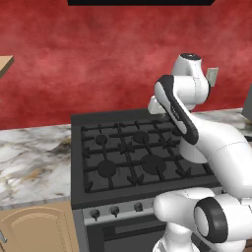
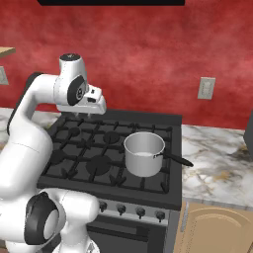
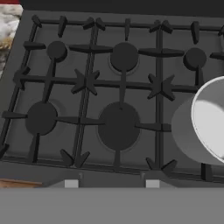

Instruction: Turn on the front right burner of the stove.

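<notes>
The stove (image 1: 77, 147) is a wide dark grey gas range with black grates (image 3: 85, 82), also seen from the other side as the stove (image 2: 170, 123). A steel pot (image 2: 144, 153) stands on the front right burner and hides its cap; the pot (image 3: 205, 127) sits at the right edge of the hand view. The larger middle cap (image 3: 118, 126) and the left-end cap (image 3: 40, 117) lie bare. Small black knobs (image 2: 140, 212) line the steel front strip, the right-end knob (image 2: 159, 215) among them. My gripper (image 2: 83, 114) hangs open and empty high over the stove's middle, far from the knobs.
The pot's black handle (image 2: 176, 159) points right toward the marble counter (image 2: 217, 158). More marble counter (image 1: 34, 152) lies left of the stove above a wood cabinet door (image 1: 34, 229). A red wall (image 2: 148, 59) with an outlet (image 2: 206, 88) stands behind.
</notes>
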Controlling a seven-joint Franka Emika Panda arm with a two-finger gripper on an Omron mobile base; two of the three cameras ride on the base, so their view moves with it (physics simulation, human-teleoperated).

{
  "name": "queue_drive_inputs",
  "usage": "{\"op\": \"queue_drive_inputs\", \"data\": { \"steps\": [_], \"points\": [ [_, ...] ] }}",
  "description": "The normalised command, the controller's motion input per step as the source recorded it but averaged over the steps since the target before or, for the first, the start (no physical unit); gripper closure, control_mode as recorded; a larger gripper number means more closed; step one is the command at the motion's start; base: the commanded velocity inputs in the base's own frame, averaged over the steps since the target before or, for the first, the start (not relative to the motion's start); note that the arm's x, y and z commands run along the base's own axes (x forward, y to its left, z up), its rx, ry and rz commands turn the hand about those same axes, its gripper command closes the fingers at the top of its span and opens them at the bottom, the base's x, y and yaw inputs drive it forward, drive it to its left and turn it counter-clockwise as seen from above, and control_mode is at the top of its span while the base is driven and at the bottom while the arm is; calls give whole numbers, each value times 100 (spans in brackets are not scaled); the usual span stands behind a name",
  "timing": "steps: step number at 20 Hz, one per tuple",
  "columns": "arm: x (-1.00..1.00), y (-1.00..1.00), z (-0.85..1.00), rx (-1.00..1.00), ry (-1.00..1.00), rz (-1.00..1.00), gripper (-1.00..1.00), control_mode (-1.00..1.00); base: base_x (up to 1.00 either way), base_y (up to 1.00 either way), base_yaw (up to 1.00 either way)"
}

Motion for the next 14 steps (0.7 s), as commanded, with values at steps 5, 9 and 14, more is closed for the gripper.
{"op": "queue_drive_inputs", "data": {
  "steps": [5,9,14],
  "points": [
    [-19,-56,-4,0,-2,2,-100,-100,0,0,0],
    [-78,-100,-33,0,-9,-8,-100,-100,0,0,0],
    [-69,-100,-86,0,-32,3,-100,-100,0,0,0]
  ]
}}
